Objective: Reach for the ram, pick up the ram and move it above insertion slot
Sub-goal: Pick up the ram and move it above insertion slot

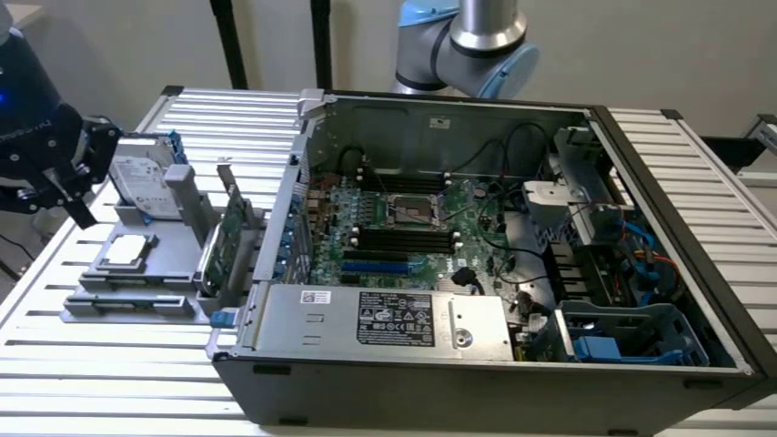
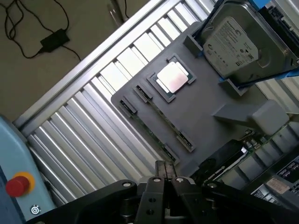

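Observation:
The ram [image 2: 148, 129] is a thin green stick standing on edge in a long clip slot along the outer side of the grey holder [image 2: 205, 98]. My gripper [image 2: 167, 171] hangs above the slatted table just off that side of the holder, a little short of the ram, with its fingers pressed together and nothing between them. In the exterior view the gripper [image 1: 75, 205] is at the far left, over the holder's [image 1: 164, 273] left edge. The black memory slots [image 1: 401, 239] lie on the motherboard inside the open computer case [image 1: 680, 300].
On the holder also sit a square processor chip [image 2: 174, 77], a silver hard drive [image 2: 233, 44] in blue brackets and a wider green card [image 1: 231, 238] standing upright beside the case wall. A red button [image 2: 16, 185] is beside the arm. Cables lie on the floor [image 2: 51, 39].

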Motion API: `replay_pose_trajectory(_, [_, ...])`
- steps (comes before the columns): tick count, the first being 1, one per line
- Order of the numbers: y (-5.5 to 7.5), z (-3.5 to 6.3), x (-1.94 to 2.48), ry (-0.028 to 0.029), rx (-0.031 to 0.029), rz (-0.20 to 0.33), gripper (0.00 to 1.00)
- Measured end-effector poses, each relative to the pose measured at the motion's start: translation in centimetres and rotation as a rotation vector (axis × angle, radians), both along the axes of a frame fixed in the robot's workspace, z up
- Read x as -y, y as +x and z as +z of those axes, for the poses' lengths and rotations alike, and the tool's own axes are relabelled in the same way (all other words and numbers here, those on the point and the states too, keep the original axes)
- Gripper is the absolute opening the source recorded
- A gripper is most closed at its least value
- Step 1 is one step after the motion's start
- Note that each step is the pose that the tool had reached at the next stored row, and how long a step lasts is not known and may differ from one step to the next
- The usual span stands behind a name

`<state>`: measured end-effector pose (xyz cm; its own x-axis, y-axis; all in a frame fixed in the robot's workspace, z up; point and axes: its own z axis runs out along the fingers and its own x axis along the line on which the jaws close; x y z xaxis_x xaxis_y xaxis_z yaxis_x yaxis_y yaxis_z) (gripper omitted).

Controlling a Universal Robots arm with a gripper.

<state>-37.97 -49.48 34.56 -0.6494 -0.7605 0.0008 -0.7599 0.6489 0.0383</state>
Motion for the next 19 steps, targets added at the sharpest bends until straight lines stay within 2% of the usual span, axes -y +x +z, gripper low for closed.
replay_pose_trajectory(19, [0.0, 0.0, 0.0, 0.0, 0.0, 0.346, 0.11])
